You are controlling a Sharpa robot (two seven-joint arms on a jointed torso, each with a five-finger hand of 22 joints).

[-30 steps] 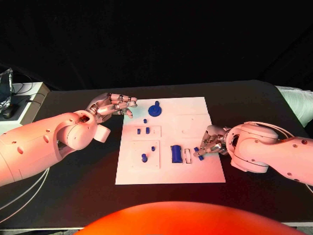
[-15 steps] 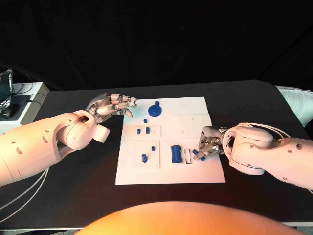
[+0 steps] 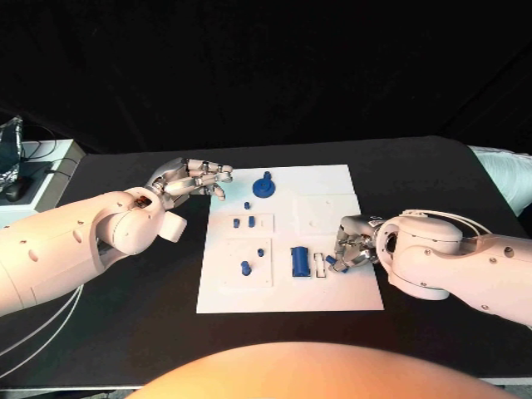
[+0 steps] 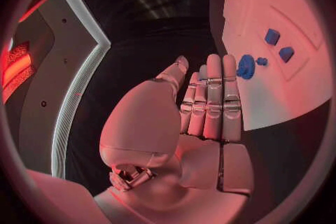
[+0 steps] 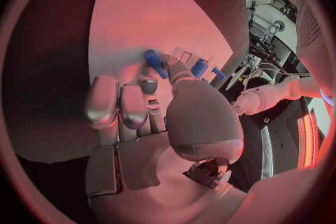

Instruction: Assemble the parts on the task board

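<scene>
A small blue part (image 5: pixel 154 63) is pinched by the right hand (image 3: pixel 352 247) at the task board's (image 3: pixel 338 296) right edge; the left hand (image 3: pixel 197 178), upper left, is empty with fingers loosely spread.

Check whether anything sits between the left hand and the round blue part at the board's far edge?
Nothing visible does. The left hand hovers off the task board's far-left corner, and bare white board lies between its fingertips and the round blue part.
</scene>
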